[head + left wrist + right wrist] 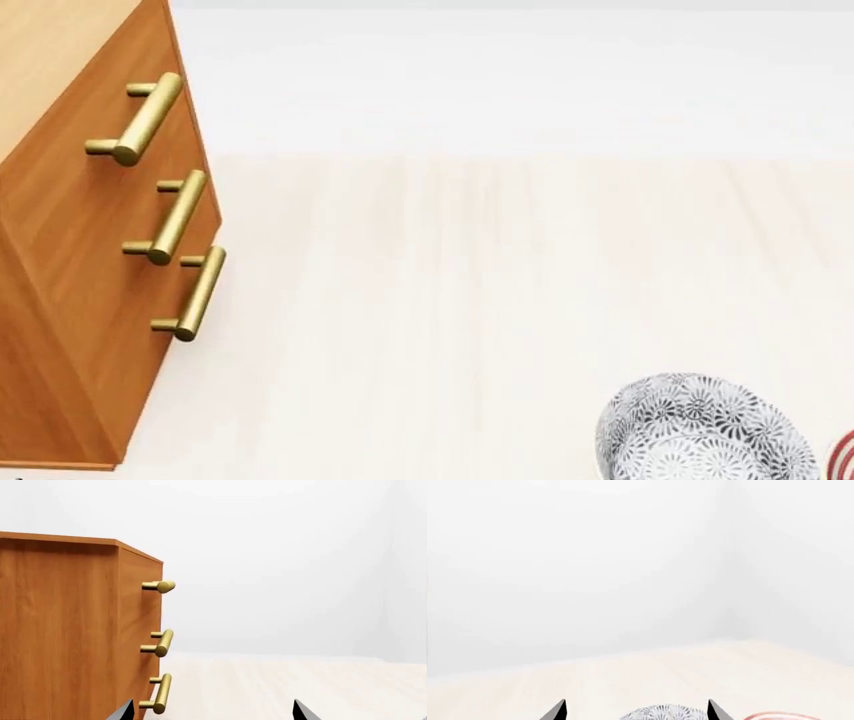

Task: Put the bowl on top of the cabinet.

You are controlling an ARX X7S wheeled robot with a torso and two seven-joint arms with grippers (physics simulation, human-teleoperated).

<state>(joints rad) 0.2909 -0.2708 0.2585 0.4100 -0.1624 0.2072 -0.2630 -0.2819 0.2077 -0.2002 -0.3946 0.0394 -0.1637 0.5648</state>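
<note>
No writing anywhere; bowl sits on the floor, well apart from the cabinet; both grippers' jaws spread, empty.

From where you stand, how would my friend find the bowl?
Start at the tall orange-brown cabinet on the left, then look across the pale floor to the near right corner. The bowl sits there, deep and round. It is covered in grey-black flowery lace, unlike the red-ringed plate peeking in beside it.
</note>
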